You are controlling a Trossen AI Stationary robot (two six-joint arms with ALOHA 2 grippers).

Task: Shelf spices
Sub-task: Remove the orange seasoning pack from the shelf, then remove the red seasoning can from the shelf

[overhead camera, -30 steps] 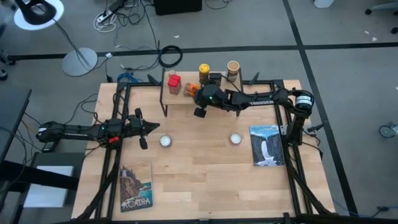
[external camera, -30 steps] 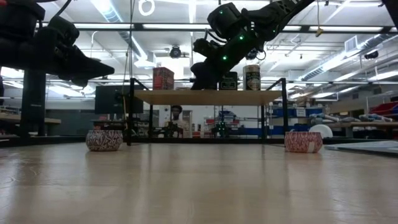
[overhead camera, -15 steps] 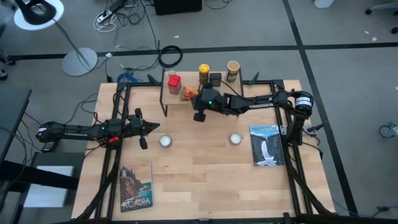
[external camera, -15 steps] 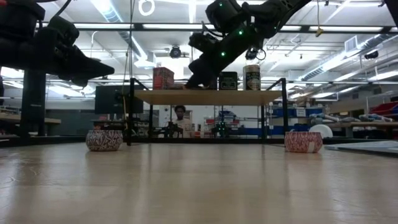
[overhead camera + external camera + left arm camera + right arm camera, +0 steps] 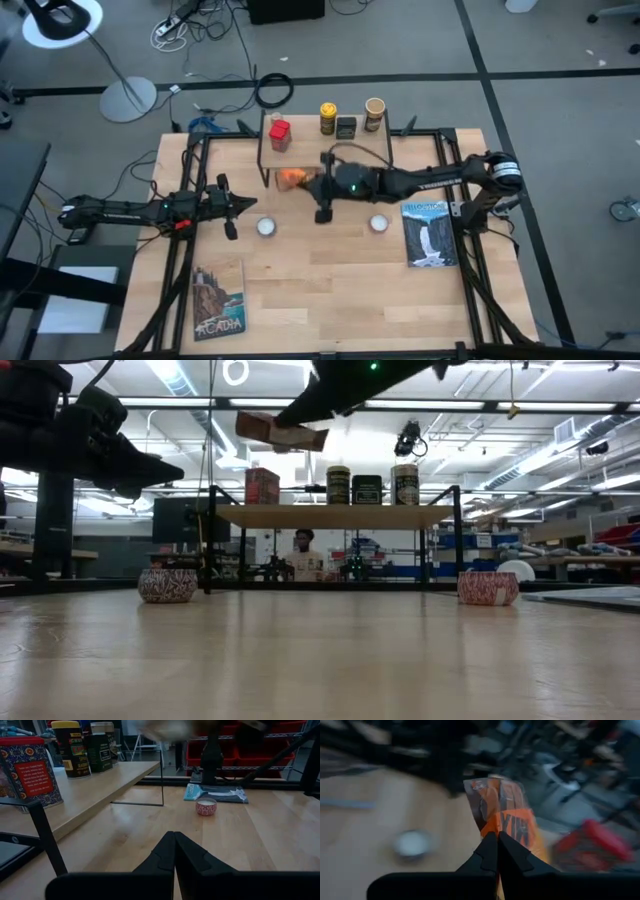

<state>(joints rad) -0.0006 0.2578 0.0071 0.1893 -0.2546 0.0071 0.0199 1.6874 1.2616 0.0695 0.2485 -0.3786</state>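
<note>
Flat orange foil packet (image 5: 507, 817) – black lettering. Square red tin (image 5: 27, 772) – blue-and-white ornamental border. Round black jar (image 5: 328, 117), yellow lid. Light wooden shelf plank (image 5: 95, 787), black legs. Small white disc (image 5: 206, 806), red-patterned rim.

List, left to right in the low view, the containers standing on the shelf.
Red tin → black yellow-lidded jar → dark tin → tan cylindrical jar.
</note>
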